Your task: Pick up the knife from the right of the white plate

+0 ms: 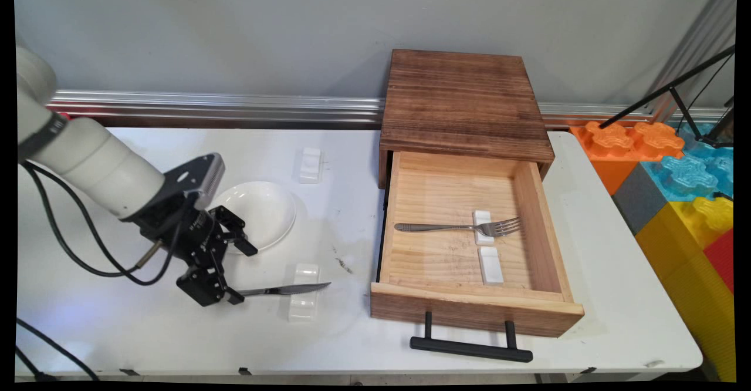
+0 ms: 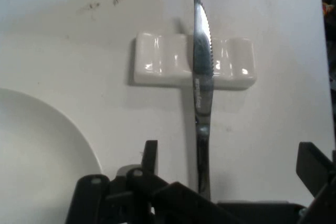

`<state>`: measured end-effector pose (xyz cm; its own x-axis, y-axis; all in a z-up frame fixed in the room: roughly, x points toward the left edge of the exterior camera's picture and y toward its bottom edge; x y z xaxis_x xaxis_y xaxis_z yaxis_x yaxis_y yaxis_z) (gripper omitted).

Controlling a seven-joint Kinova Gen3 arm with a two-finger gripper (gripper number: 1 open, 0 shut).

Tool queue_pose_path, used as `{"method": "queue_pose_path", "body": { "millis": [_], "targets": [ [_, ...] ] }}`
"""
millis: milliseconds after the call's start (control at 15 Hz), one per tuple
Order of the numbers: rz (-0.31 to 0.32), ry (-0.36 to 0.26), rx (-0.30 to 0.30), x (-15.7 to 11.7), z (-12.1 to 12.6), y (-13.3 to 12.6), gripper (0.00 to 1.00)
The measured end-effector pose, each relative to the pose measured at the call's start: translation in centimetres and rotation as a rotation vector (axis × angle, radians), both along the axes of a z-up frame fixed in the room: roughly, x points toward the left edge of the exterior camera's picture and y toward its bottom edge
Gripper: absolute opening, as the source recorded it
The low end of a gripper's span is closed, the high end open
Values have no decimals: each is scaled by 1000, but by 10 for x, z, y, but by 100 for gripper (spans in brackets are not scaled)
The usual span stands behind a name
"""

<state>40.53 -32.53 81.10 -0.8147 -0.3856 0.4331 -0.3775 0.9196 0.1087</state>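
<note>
- Gripper [image 1: 234, 273] hangs low over the table's left, fingers spread wide either side of the knife [image 2: 202, 93] handle.
- Knife blade lies across a white cutlery rest [image 2: 163, 66], beside the white plate [image 1: 267, 209].

I am reading no legible text, label, brand, number or sign on any surface in either view; faint marks are showing on the knife [image 2: 202, 85] blade, but I am not resolving them.
</note>
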Motion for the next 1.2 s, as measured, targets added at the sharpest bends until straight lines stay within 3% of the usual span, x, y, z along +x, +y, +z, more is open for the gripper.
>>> {"method": "queue_pose_path", "body": {
  "millis": [600,1200],
  "targets": [
    [-26,2,-3,1,-45,-9,100],
    [-27,16,-8,2,-63,-15,100]
  ]
}}
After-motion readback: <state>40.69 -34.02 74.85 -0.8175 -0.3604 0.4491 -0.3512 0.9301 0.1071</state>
